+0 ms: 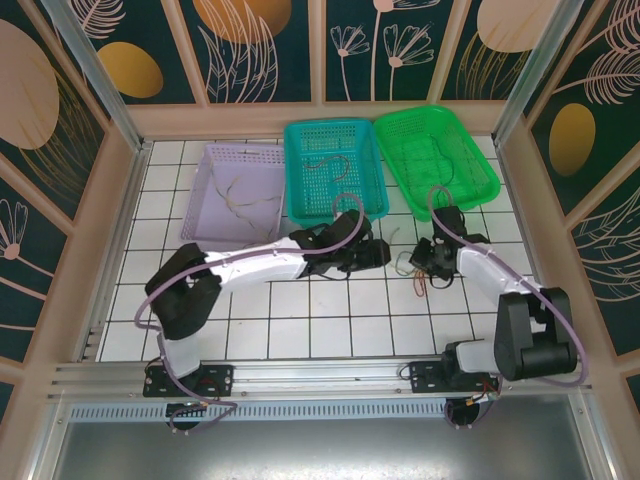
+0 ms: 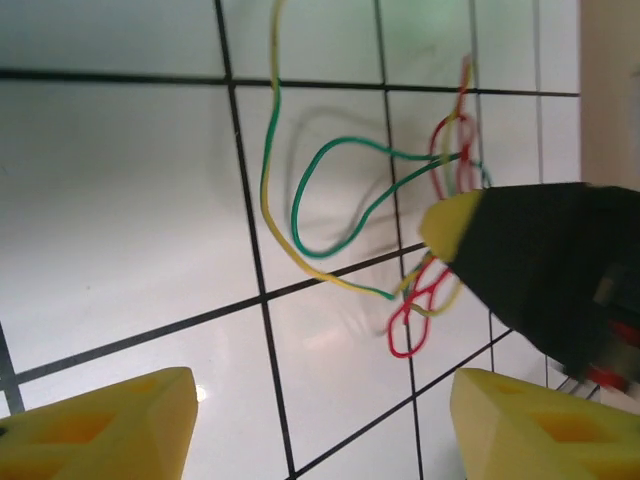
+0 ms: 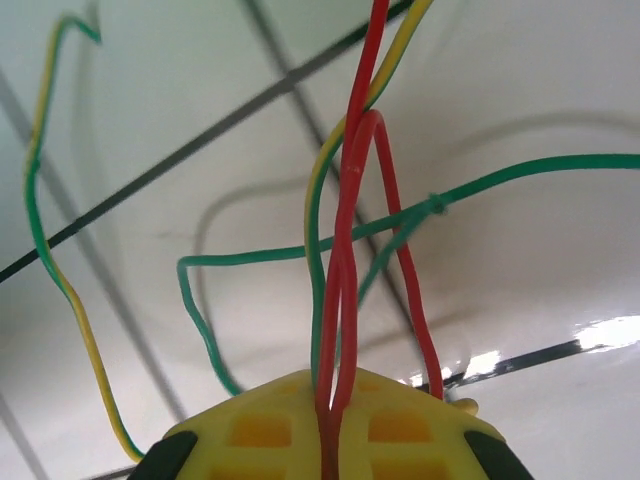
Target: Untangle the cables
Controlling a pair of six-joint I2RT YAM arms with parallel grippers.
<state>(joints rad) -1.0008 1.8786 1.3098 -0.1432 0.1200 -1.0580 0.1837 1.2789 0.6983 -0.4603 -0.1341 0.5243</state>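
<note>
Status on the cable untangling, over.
Left gripper open, empty, over tiles. Right gripper shut on red cable and yellow-green cable. Tangle: green cable looped across both.

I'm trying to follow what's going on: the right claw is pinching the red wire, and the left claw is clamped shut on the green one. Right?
Not quite. The left wrist view shows the left gripper open and holding nothing; the green cable loops ahead of it, untouched. The right gripper does pinch the red cable.
</note>
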